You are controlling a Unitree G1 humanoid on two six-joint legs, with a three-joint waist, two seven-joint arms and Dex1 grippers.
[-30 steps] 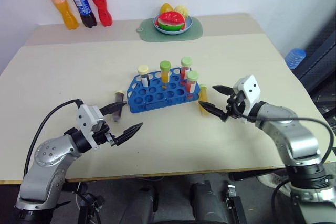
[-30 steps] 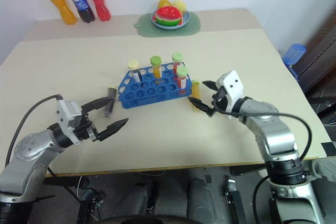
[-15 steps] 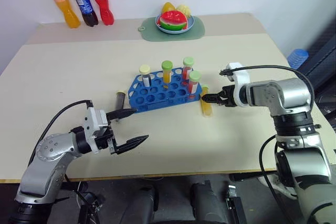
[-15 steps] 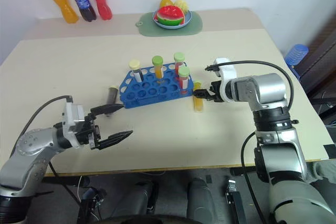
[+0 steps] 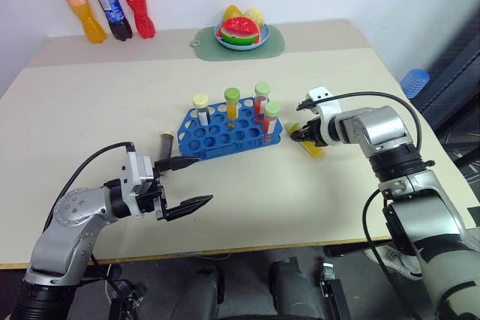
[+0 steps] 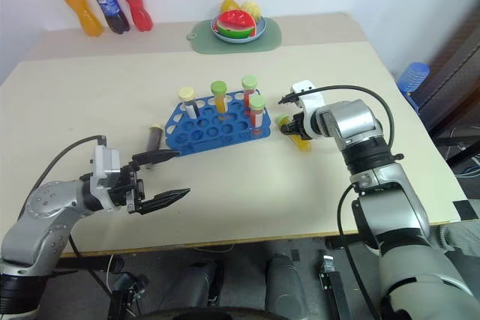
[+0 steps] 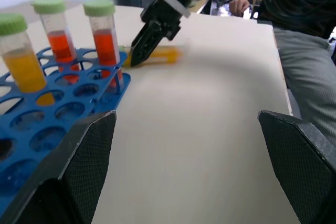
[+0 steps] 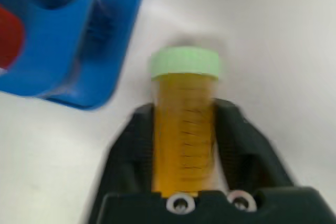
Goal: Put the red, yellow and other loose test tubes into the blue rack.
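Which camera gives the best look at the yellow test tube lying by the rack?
The right wrist view: the yellow tube sits close up between the right claw's fingers, green cap clear. Both eye views show it small beside the blue rack; the left wrist view shows it blurred under the claw.

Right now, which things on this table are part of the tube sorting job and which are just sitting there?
Part of the job:
- blue rack
- yellow tube, clamped in the right gripper
- dark brown tube, lying left of the rack

Just lying about:
- three soda bottles
- fruit plate on the green mat
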